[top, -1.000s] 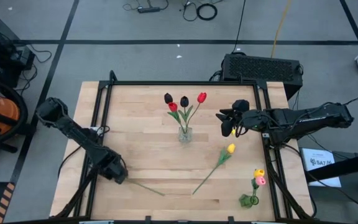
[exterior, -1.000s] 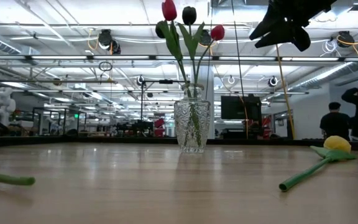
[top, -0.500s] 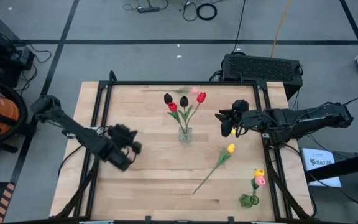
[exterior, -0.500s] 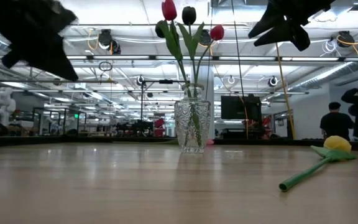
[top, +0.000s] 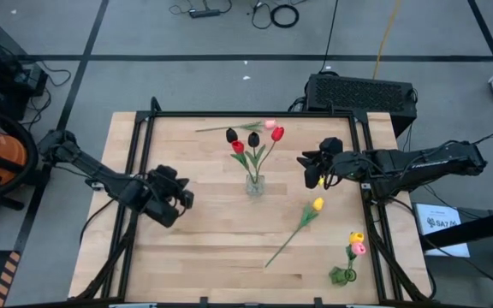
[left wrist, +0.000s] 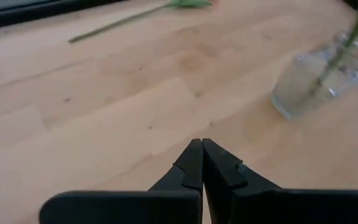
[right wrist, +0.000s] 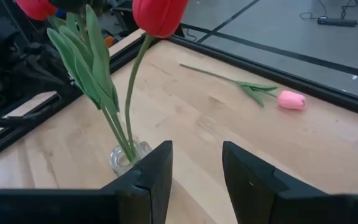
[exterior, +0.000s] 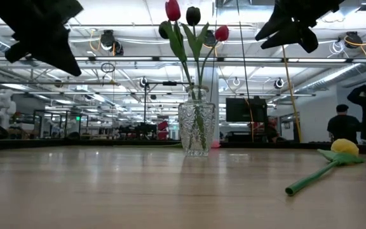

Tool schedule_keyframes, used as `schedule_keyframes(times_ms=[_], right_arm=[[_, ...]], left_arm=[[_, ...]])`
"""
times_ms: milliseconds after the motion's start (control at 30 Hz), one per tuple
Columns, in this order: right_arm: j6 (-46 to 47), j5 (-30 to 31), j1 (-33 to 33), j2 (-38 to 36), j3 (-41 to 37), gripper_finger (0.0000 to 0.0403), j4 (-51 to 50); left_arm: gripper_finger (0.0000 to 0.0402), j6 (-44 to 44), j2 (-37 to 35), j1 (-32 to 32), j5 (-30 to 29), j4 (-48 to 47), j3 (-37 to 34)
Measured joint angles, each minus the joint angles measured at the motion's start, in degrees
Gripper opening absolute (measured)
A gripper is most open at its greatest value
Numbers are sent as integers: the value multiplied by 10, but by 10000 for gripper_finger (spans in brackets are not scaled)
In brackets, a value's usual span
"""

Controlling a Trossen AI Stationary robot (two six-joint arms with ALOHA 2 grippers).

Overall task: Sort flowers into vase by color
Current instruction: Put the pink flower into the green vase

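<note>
Wooden table point(top: 204, 231) with a black frame, seen from above; clock directions are read on that overhead view, 12 at the far edge.

Left arm reaches in from 9 o'clock. Left gripper point(top: 181, 190) hangs above the boards left of centre, fingers pressed together, nothing between them; its wrist view shows the two tips point(left wrist: 202, 163) meeting in a point over bare wood.

Right arm comes in from 3 o'clock. Right gripper point(top: 306, 164) is raised just right of the vase, fingers point(right wrist: 156, 168) parted to a moderate gap, empty.

Glass vase point(top: 254, 184) stands upright near table centre, slightly toward 12. It holds four tulips: two red point(top: 277, 133) and two black point(top: 253, 139), heads fanned toward 12.

Loose yellow tulip point(top: 317, 204) lies at about 4 o'clock of the vase, stem running diagonally toward 7; the low view has it flat on the boards point(exterior: 343, 147).

Pink tulip point(top: 270, 124) lies flat near the 12 o'clock edge, stem pointing toward 9, well apart from the vase.

At the 5 o'clock corner a small green holder point(top: 343, 275) carries a yellow head point(top: 357, 237) and a pink head point(top: 359, 248), touching.

Beyond the table, a person point(exterior: 342, 124) stands in the room.
</note>
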Motion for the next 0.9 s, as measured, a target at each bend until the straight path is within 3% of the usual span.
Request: schedule_keyframes(times_ms=[267,633,800,900], right_arm=[[-1,-43,0,0,0,132,-22],[-42,-110,1,0,0,132,-74],[-44,-136,2,-1,0,132,-147],[-44,-136,2,-2,0,132,-190]], left_arm=[[15,59,2,33,2,92,0],[165,174,3,87,-10,252,0],[179,156,3,107,7,292,0],[179,148,3,150,63,288,0]])
